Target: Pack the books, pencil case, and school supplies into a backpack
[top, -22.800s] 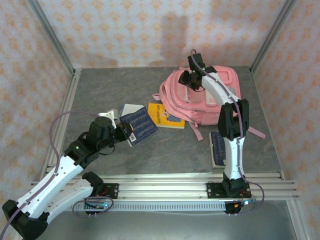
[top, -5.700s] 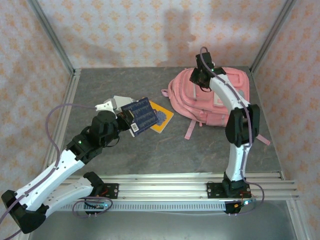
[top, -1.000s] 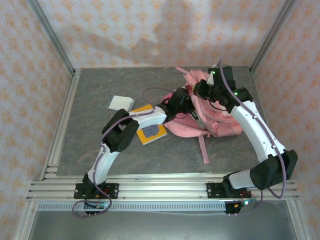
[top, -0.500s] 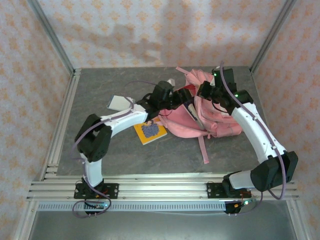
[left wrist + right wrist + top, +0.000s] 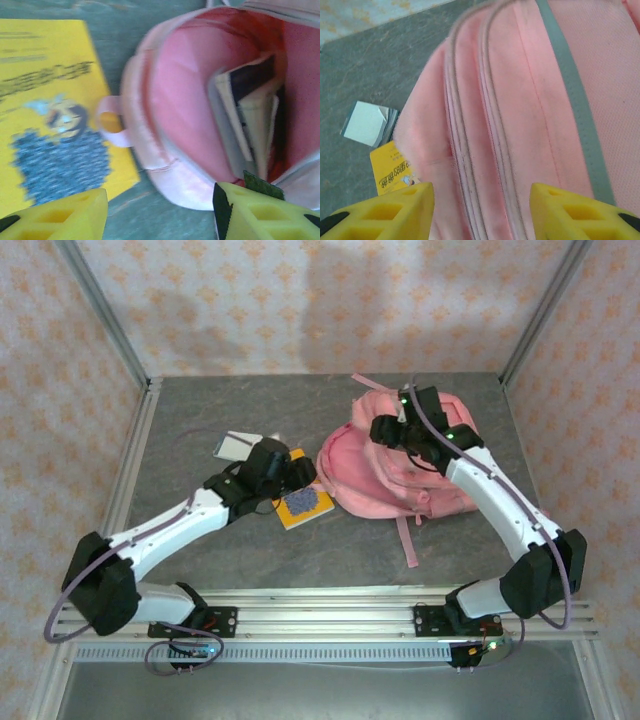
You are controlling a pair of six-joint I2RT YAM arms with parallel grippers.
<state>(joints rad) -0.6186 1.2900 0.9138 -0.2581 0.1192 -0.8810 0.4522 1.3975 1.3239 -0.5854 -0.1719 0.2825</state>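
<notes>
Back from the soft pink backpack [image 5: 185,90] comes the left gripper [image 5: 160,207], foam jaws apart, empty; the bag's mouth gapes just ahead, flat books [image 5: 247,117] inside, glossy yellow book [image 5: 50,115] to its left. Right gripper [image 5: 481,202] has let go, jaws wide over zip seams [image 5: 490,125].

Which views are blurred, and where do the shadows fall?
Left wrist: soft all over, print on the yellow book smeared. Right wrist: backpack seams slightly blurred. Top external: sharp, with soft arm shadows on the back wall.
</notes>
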